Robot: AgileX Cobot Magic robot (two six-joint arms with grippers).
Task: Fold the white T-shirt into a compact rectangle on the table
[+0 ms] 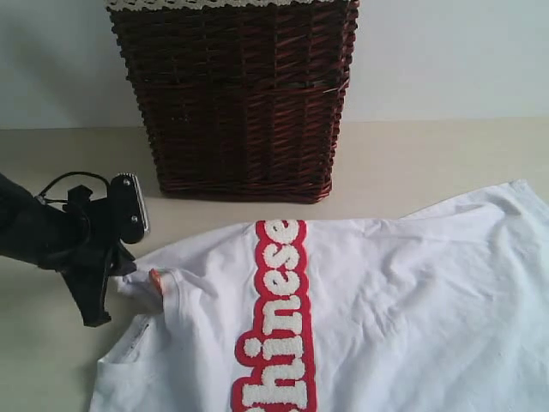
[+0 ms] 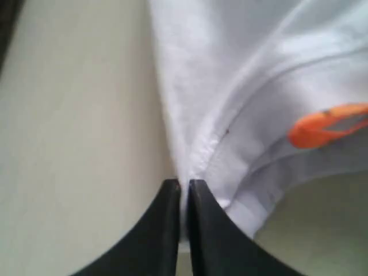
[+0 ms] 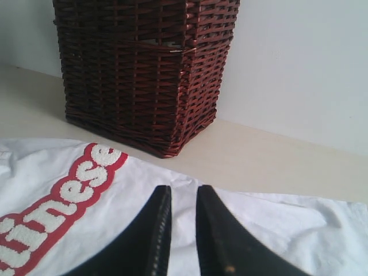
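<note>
Shirt position: the white T-shirt (image 1: 386,292) lies spread on the table (image 1: 51,172). It fills the lower right of the exterior frame and runs off the bottom and right edges. Its red-outlined lettering (image 1: 279,318) runs down the lower centre.
Handling: I judge it light, limp and already wrinkled. It will sag and drag rather than keep a shape, so a lifted edge wants two holds. It is not fragile, and I expect little sliding on the matte top.
Where to grip: seams and hems, namely the collar band, shoulder seam and bottom hem, where doubled cloth gives the pads a bite.
Left pincer: the left gripper (image 2: 184,184), at the lower left of the exterior frame, is clenched on a fold of the shirt at the collar seam, near the orange collar tag (image 2: 328,123).
Right pincer: the right gripper (image 3: 183,192) is outside the exterior frame. Its own camera shows the jaws a narrow slit apart over white cloth. It is released, not grasping.
Container: the dark wicker basket (image 1: 236,103) stands upright at upper centre, near the shirt but apart from it, with white lace trim (image 1: 232,4) at the rim.
Contents: the interior is hidden in every view, so I cannot tell.
</note>
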